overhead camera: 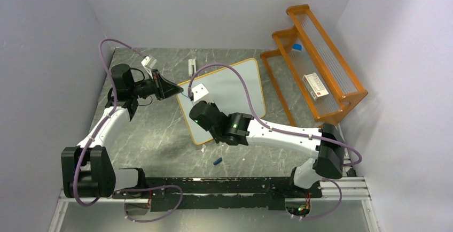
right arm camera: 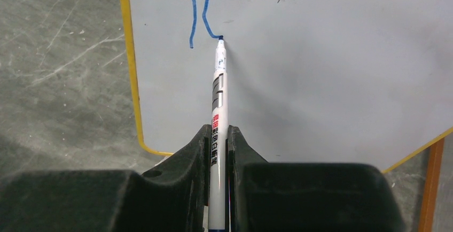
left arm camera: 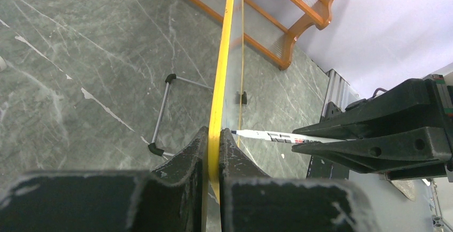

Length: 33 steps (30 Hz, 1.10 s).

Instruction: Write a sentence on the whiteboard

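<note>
One whiteboard, one marker, perhaps one cap

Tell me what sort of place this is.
Probably a robot test cell in a lab: plain white walls box in a marble-look table, two robot arms are bolted at its near edge, and a whiteboard and orange rack look like staged props.
</note>
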### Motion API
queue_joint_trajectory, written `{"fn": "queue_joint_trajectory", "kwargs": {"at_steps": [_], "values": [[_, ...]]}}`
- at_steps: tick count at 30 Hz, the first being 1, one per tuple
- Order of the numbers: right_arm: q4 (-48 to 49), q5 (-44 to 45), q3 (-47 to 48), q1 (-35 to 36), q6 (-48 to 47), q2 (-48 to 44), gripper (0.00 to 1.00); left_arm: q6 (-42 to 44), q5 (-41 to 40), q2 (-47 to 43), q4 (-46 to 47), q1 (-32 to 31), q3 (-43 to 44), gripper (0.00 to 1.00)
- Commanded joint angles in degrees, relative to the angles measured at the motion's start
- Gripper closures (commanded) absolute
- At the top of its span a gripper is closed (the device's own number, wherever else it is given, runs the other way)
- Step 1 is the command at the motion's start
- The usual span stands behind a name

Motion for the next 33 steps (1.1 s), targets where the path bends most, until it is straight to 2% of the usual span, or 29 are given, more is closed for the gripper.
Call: {"fn": "queue_joint_trajectory", "kwargs": {"at_steps": [1, 33], "values": [[0.03, 2.95, -0.66, -1.17, 0.41, -1.60, 1.00, 2.18, 0.49, 0.13, 0.23, -1.24, -0.14, 0.95], [4.65, 0.96, 3.90, -2.15, -3.34, 1.61, 1.00, 2.36, 0.61, 0.33, 0.10, -1.33, 0.03, 0.95]]}}
